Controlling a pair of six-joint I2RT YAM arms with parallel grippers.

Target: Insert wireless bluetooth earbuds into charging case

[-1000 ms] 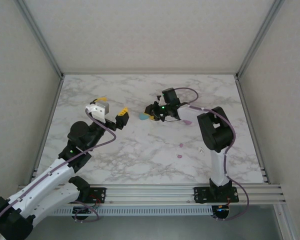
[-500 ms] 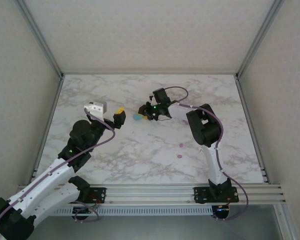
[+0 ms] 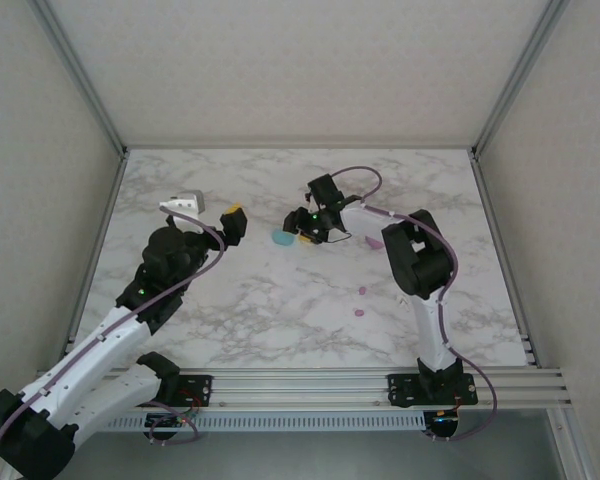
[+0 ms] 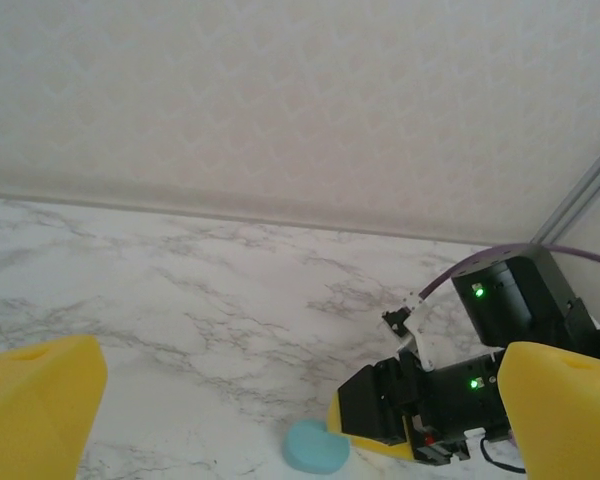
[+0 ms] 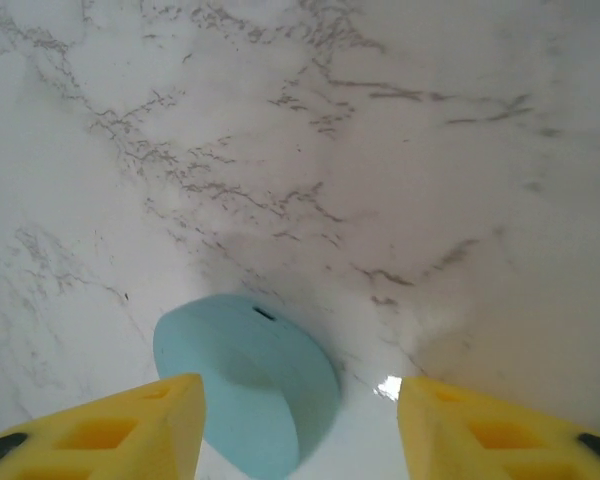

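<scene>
Teal case (image 5: 250, 385) partly behind yellow finger (image 5: 110, 428), pink buds (image 3: 362, 291) mere specks

You're looking at a tabletop (image 3: 230, 300) with a white marble look, grey-veined and polished. There's a bright glint on it just beside the teal case (image 5: 245, 385). That case is smooth plastic, matt, no shine on it. On your right gripper (image 5: 300, 435) the fingers (image 5: 110, 430) are yellow plastic, dull and slightly grainy. The walls (image 4: 280, 100) carry a faint embossed pattern, matt like wallpaper. The front rails (image 3: 310, 385) — ribbed bare metal, satin sheen.
</scene>
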